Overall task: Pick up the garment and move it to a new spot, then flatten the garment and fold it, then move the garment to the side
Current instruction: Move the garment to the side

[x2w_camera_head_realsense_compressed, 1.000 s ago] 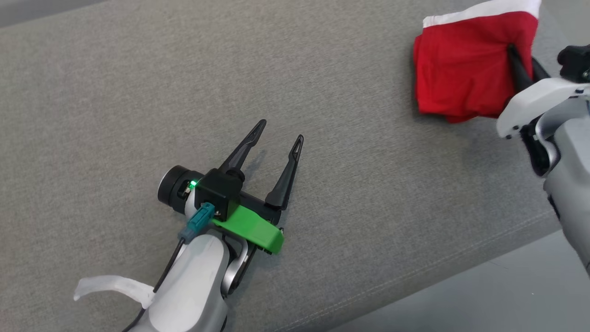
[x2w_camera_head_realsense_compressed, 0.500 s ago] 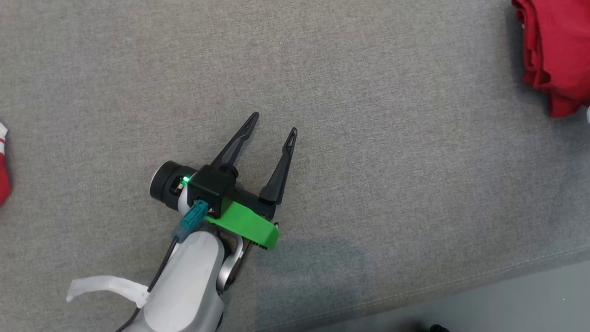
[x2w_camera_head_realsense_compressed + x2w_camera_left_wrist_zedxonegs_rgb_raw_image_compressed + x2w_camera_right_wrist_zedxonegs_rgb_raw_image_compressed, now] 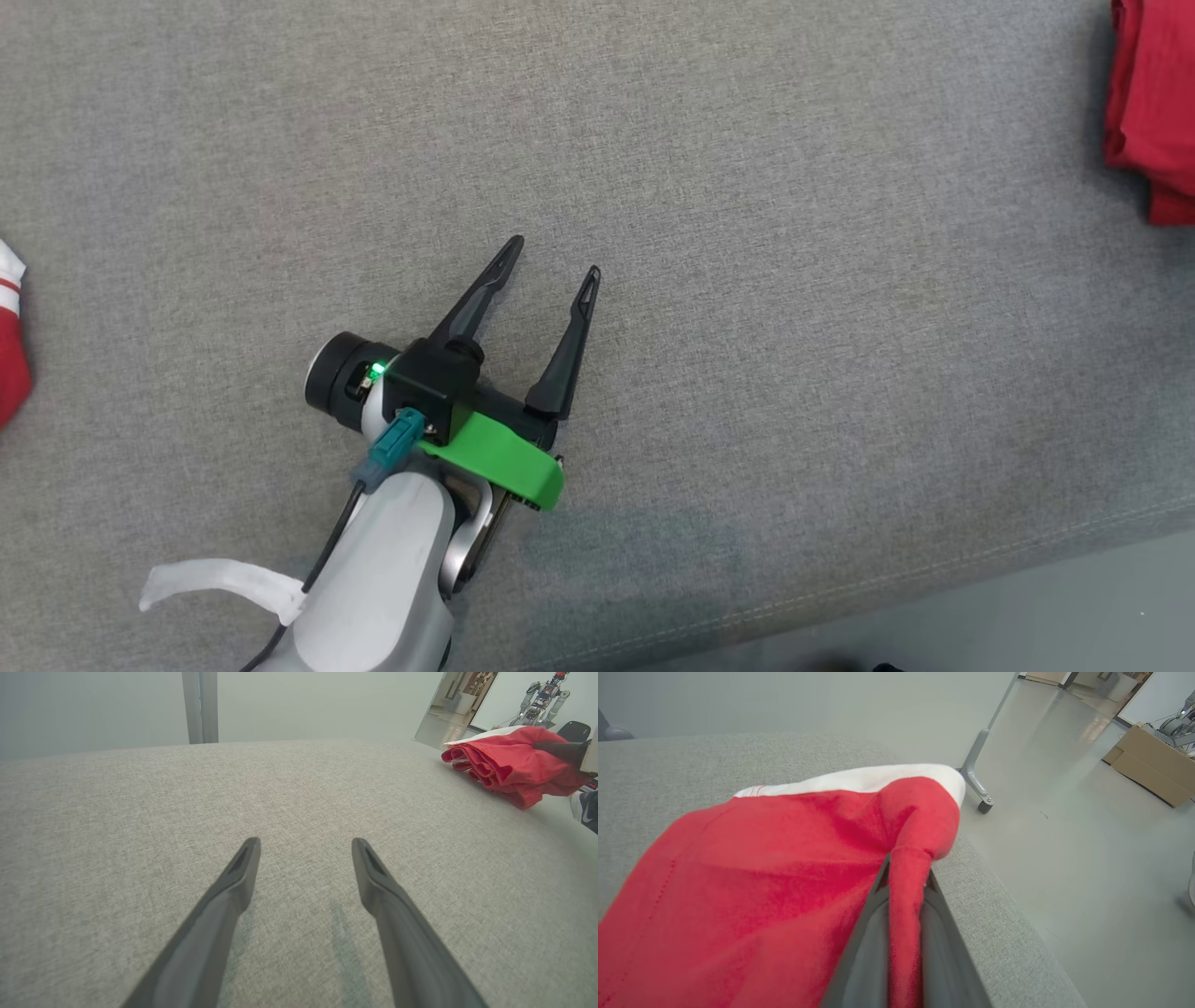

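Note:
The garment [image 3: 1153,103] is red with a white band and lies bunched at the far right edge of the head view. The right wrist view shows my right gripper [image 3: 908,872] shut on a raised fold of the garment [image 3: 761,872], near the right-hand edge of the grey cushion. My left gripper [image 3: 555,258] stands open over bare grey fabric in the middle, far from the cloth, nothing between its fingers. From the left wrist, the left gripper [image 3: 304,843] is open and the garment [image 3: 509,767] is a folded pile at the upper right, with a dark finger [image 3: 560,749] on it.
The grey upholstered surface [image 3: 747,187] has a seamed front edge [image 3: 934,569] with floor beyond. A red and white cloth [image 3: 9,345] pokes in at the left edge. Past the cushion's end stand a metal leg on a caster [image 3: 978,784] and a cardboard box [image 3: 1153,772].
The head view has swung left, so the garment slid to the right edge and the right arm left the picture. A red and white cloth came in at the left. My left gripper stays open.

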{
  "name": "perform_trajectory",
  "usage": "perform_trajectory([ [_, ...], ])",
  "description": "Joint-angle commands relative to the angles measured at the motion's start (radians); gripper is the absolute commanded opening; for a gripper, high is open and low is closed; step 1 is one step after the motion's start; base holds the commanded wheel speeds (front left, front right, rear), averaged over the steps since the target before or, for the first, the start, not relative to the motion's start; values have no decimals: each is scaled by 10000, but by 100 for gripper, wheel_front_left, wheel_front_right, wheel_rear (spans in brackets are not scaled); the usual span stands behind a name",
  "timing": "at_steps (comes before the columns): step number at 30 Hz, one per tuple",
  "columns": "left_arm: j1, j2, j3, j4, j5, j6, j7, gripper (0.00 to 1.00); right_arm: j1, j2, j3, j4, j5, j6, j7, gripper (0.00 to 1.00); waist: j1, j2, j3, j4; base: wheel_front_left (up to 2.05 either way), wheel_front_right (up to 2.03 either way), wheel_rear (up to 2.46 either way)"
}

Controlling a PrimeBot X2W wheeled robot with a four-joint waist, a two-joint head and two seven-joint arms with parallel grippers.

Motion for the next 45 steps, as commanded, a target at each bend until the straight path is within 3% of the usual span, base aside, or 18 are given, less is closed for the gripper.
perform_trajectory([
  [1,85,55,0,35,-51,-34,-2,100,122,57,-323,163,-179,-8,-2,13,0,0,-19,38,0,0,0],
  [3,108,53,27,56,-90,-32,-2,100,130,70,-712,258,-530,-8,-2,100,0,0,-59,94,0,0,0],
  [11,300,55,48,176,-313,-32,-2,100,827,-417,-3451,97,-2583,-9,-2,100,0,0,-597,281,0,0,0],
  [14,402,53,121,171,-424,-32,-2,100,1208,-99,-4596,-596,-3479,-9,-2,100,0,0,-1002,368,0,0,0],
  [17,593,55,325,225,-523,12,-2,100,1403,508,-4793,-1326,-3856,-8,-2,100,0,0,-1444,445,0,0,0],
  [24,1284,53,1286,479,-538,360,-2,100,2543,2089,-2542,-2944,-2506,-9,-2,100,0,0,-2517,694,0,0,0],
  [30,2119,50,2258,729,-528,608,-2,100,4350,3064,-725,-4489,-1104,-11,-2,100,0,0,-3337,1125,0,0,0],
  [45,3329,47,3366,1117,-129,773,-2,100,6602,3841,1712,-5984,-17,-11,-1,100,0,0,-4650,1822,0,0,0],
])
